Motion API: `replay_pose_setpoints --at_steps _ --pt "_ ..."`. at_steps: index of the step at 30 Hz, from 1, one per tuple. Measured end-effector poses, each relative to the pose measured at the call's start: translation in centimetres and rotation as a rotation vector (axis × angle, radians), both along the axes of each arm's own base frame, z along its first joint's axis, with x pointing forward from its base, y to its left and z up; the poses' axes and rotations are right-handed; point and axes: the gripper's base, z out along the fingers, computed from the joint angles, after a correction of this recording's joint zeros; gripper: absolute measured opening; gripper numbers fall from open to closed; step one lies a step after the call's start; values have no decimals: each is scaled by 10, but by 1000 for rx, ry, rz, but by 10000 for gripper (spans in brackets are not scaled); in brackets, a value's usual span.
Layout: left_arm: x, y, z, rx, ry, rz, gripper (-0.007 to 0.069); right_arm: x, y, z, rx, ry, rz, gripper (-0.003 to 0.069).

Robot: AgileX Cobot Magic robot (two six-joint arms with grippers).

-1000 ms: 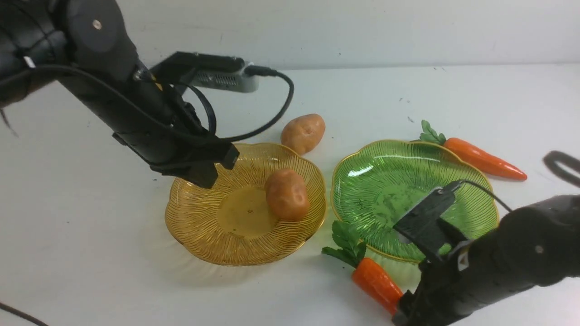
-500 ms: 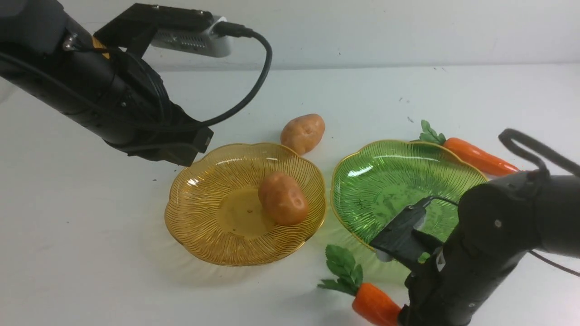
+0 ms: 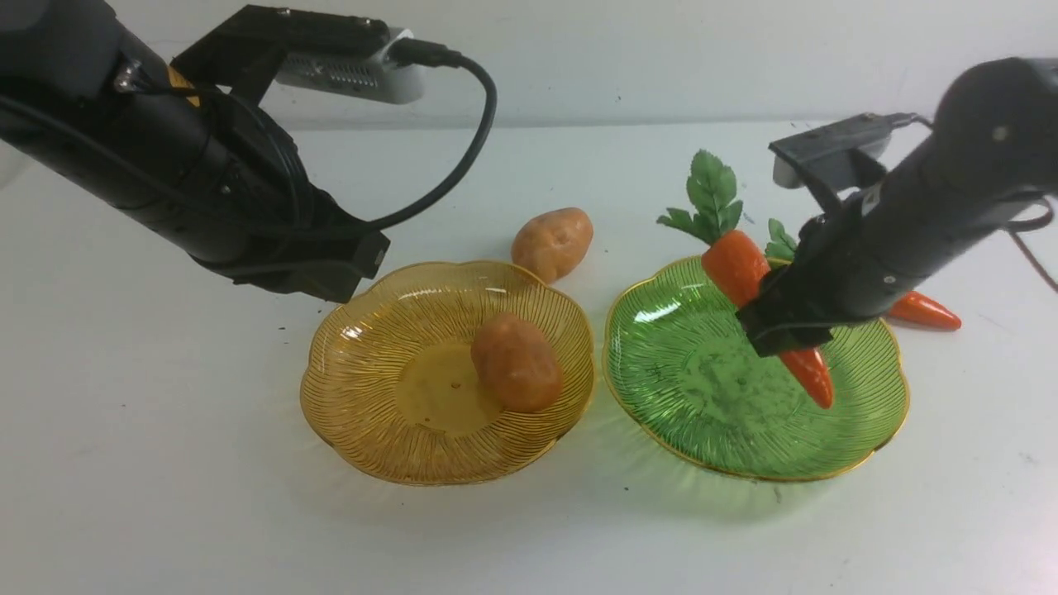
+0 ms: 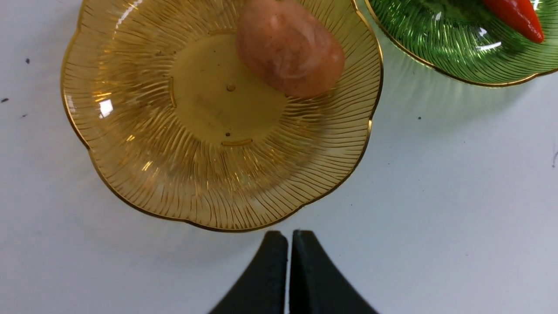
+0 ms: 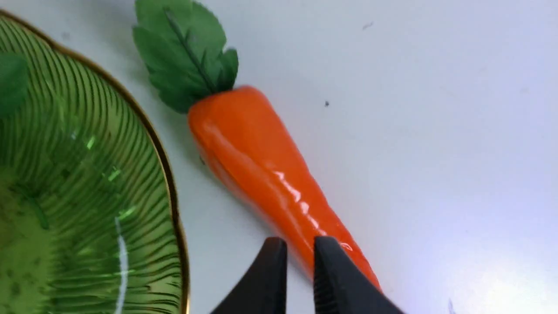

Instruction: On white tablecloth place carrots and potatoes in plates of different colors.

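Above the green plate (image 3: 661, 372), up from the white tablecloth (image 3: 165, 463) a second ago: carrot (image 3: 731, 264) tilted tip-down, seemingly pinched (grip hidden) by right gripper (image 3: 785, 326). Needs only releasing there. Pressed together and empty, left gripper (image 4: 287, 244).

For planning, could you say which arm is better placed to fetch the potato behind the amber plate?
Left, likely: the left gripper is empty beside the amber plate; the right gripper holds a carrot.

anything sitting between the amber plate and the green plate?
Nothing. Only a narrow bare strip of white tablecloth separates the amber plate from the green plate; front and left wrist views both show it.
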Motion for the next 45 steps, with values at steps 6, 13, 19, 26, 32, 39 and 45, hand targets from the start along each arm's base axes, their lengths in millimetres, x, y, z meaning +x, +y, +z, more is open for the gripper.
replay_pose_setpoints --at_steps 6,13,19,26,32,39,45 --pt "-1 0 -1 8 16 -5 -3 11 -4 -41 -37 33 20 426" --pt "-1 1 -1 10 16 -7 -3 18 -5 -71 -41 50 3 500" --pt "-1 0 -1 9 14 -6 -3 21 -6 -58 -13 127 -71 262" --pt "1 0 0 1 -9 0 -3 17 2 25 128 141 -230 265" --pt "12 -3 -9 -2 -14 8 -3 -10 38 66 251 136 -256 265" --pt "35 -11 -35 26 43 -5 -3 -38 80 24 209 322 -190 265" --pt "68 -23 -46 32 49 -36 -3 -46 102 1 172 395 -140 286"
